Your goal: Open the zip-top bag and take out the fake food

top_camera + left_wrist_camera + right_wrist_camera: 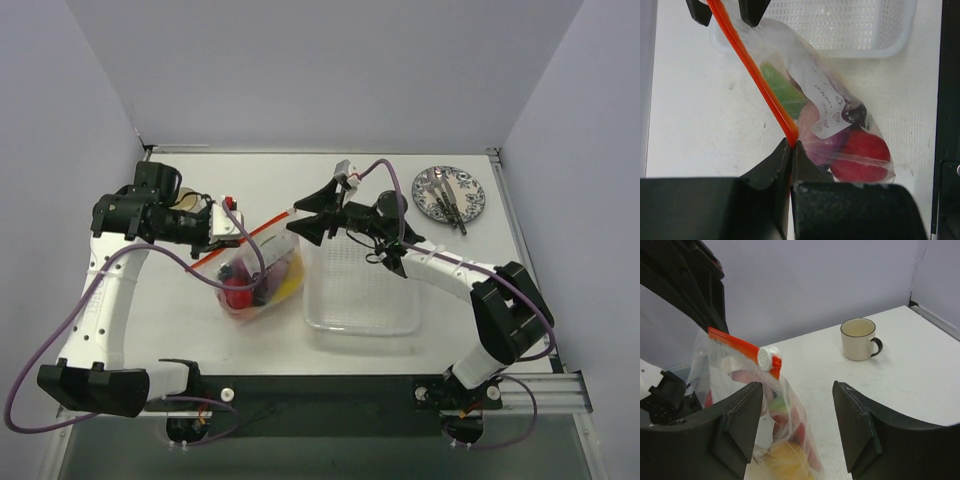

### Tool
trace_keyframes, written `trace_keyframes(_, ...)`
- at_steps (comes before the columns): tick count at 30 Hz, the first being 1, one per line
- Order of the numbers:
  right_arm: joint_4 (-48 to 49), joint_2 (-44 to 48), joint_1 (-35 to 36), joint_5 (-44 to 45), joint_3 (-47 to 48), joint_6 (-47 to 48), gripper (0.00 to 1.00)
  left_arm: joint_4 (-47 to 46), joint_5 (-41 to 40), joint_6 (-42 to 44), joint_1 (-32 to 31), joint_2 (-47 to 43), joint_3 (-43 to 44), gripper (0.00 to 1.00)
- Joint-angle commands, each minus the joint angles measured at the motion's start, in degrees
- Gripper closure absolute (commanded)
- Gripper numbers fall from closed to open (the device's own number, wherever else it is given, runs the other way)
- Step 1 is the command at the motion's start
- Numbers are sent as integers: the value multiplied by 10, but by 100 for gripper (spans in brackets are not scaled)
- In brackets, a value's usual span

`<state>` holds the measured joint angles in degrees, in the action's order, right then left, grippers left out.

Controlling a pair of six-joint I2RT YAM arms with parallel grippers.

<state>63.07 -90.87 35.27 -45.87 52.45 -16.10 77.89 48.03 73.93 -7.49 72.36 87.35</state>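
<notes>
The bag [255, 280] lies just left of the tray [360, 325], with the food [860, 155] inside. The left jaws pinch its zip strip [755, 75] near the middle. The right jaws stand wide beside the slider [766, 358], at the tray's edge. Opening looks barely begun: next, close on the slider and draw it along.

We see the zip-top bag [275, 256] of fake food [238, 293] on the desk [250, 180], left hand [228, 224] at its 11 o'clock, right hand [301, 218] at 2 o'clock by the red strip [265, 226], clear tray [360, 292] at 3 o'clock.
</notes>
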Motion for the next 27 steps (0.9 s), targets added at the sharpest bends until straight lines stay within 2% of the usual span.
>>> trace_keyframes(1, 85, 4, -3, -77, 37, -43, 53, 120, 15, 10, -4, -13, -1, 98)
trace_keyframes(2, 84, 5, -3, -80, 37, -47, 62, 120, 15, 12, -3, -13, 0, 98)
trace_keyframes(3, 81, 10, -3, -84, 35, -46, 75, 113, 15, 10, -4, -12, -1, 98)
trace_keyframes(4, 79, 13, -3, -87, 32, -45, 81, 107, 14, 5, -3, -12, -2, 98)
trace_keyframes(5, 73, 20, -3, -88, 29, -45, 92, 97, 14, -11, -3, -13, -3, 98)
trace_keyframes(7, 65, 27, -3, -88, 23, -37, 99, 46, 20, -41, -3, -18, -7, 97)
trace_keyframes(9, 51, 39, -2, -82, 13, -28, 100, -19, 24, -98, -2, -29, -8, 94)
trace_keyframes(11, 37, 43, 0, -78, 10, -23, 100, -41, 39, -148, -2, -17, 11, 89)
trace_keyframes(12, 32, 46, 0, -79, 10, -21, 100, -91, 43, -178, -2, -11, 13, 85)
trace_keyframes(13, 28, 47, 2, -77, 11, -17, 100, -120, 54, -239, -2, -6, 12, 76)
trace_keyframes(16, -7, 52, 9, -76, 18, 1, 100, -205, 81, -326, -2, 6, 4, 53)
trace_keyframes(17, -17, 54, 14, -73, 21, 8, 100, -227, 99, -349, -2, 10, -1, 39)
trace_keyframes(20, -46, 59, 22, -69, 27, 27, 100, -301, 132, -413, -3, 25, -16, 29)
trace_keyframes(22, -65, 59, 26, -66, 31, 34, 100, -327, 150, -439, -3, 35, -16, 26)
trace_keyframes(27, -80, 57, 38, -58, 35, 49, 100, -317, 166, -418, -14, 38, -24, 23)
